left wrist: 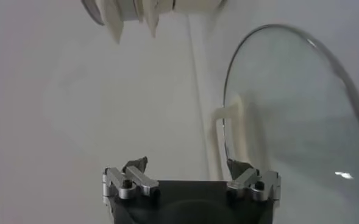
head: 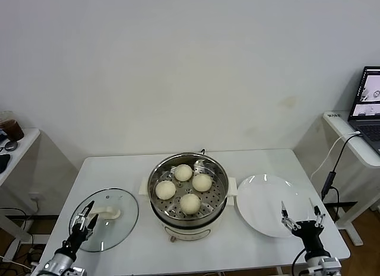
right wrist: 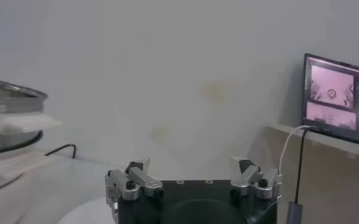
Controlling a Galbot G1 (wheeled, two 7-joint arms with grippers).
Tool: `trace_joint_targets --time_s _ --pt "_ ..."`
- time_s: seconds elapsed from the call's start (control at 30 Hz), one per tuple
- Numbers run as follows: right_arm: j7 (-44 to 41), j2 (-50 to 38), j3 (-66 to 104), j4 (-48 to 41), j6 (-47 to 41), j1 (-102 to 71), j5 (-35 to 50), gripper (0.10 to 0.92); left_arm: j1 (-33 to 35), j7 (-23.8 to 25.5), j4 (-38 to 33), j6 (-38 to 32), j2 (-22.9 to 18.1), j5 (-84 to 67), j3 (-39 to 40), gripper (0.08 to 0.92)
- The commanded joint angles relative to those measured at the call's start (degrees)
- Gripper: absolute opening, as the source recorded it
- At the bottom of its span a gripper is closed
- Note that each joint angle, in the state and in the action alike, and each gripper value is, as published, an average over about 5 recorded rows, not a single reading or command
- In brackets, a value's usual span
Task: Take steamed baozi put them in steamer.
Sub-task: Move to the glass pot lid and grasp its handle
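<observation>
Several pale cream baozi (head: 183, 172) lie in the shiny steel steamer (head: 159, 172) on its white cooker base in the middle of the table. My left gripper (head: 86, 215) is open and empty at the front left, over the near edge of the glass lid (head: 122, 218). My right gripper (head: 302, 213) is open and empty at the front right, over the near edge of the white plate (head: 261, 199). The left wrist view shows the lid (left wrist: 295, 115) and my open left gripper (left wrist: 187, 164). The right wrist view shows my open right gripper (right wrist: 191, 165) and the steamer's rim (right wrist: 14, 91).
A side table with a laptop (head: 368, 107) and a hanging cable (head: 332, 169) stands at the right. A small table with a dark cup (head: 10, 129) is at the left. The wall runs behind the white table (head: 119, 169).
</observation>
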Motion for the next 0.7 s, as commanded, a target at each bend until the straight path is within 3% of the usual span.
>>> trace_joint_targets --time_s 0.03,0.47,0.7 --pt "-0.01 0.59 -0.03 0.67 -0.15 -0.92 -0.68 0.823 -7.33 0.72 4.94 -0.15 1.52 1.12 2.89 0.823" --pt "-0.57 0.79 -0.15 1.03 -0.02 -1.47 -0.7 0.823 -10.67 1.94 10.34 -0.5 2.09 0.84 4.56 0.813" --pt "-0.82 1.17 -0.54 1.51 0.02 -1.68 -1.06 0.823 -10.58 2.54 10.63 -0.41 2.21 -1.25 4.85 0.638"
